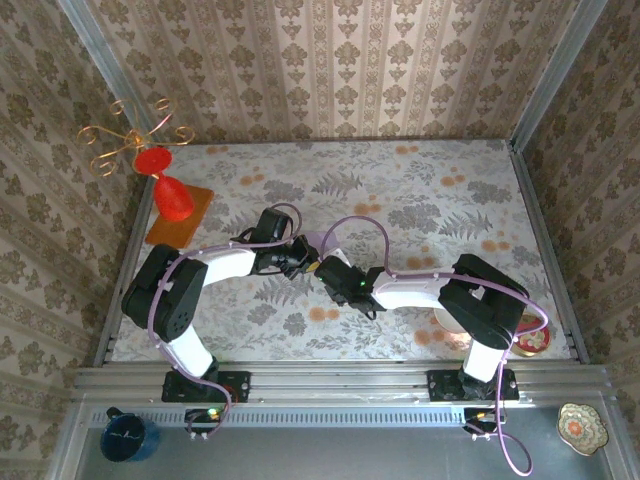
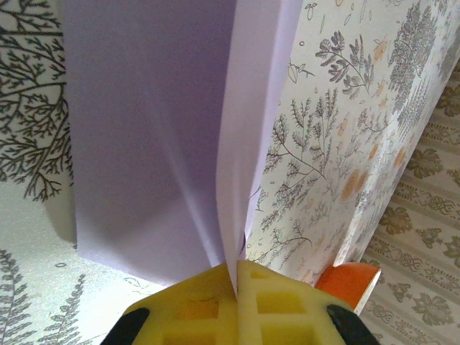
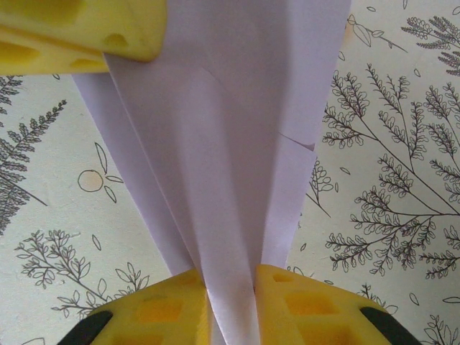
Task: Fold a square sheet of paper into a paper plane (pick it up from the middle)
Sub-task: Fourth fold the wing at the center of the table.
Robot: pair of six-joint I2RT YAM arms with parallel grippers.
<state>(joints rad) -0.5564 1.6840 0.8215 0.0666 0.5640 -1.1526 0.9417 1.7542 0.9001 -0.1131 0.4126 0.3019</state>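
Note:
The paper plane (image 3: 230, 144) is pale lilac paper with several lengthwise creases, and it narrows toward my right gripper (image 3: 231, 287). That gripper's yellow pads (image 3: 302, 302) are part open around its folded spine. My left gripper (image 2: 237, 277) is shut on the paper's (image 2: 151, 129) folded edge, and its yellow finger (image 3: 86, 32) shows at the top left of the right wrist view. In the top view the left gripper (image 1: 298, 257) and right gripper (image 1: 326, 270) meet over the table's middle, with a sliver of lilac paper (image 1: 313, 241) between them, held above the patterned cloth.
A red cone vase (image 1: 170, 194) stands on an orange mat (image 1: 192, 216) at the back left, beside a gold wire ornament (image 1: 125, 140). A small dish (image 1: 531, 340) and a white cup (image 1: 444, 320) sit near the right arm's base. Something orange shows past the left pads.

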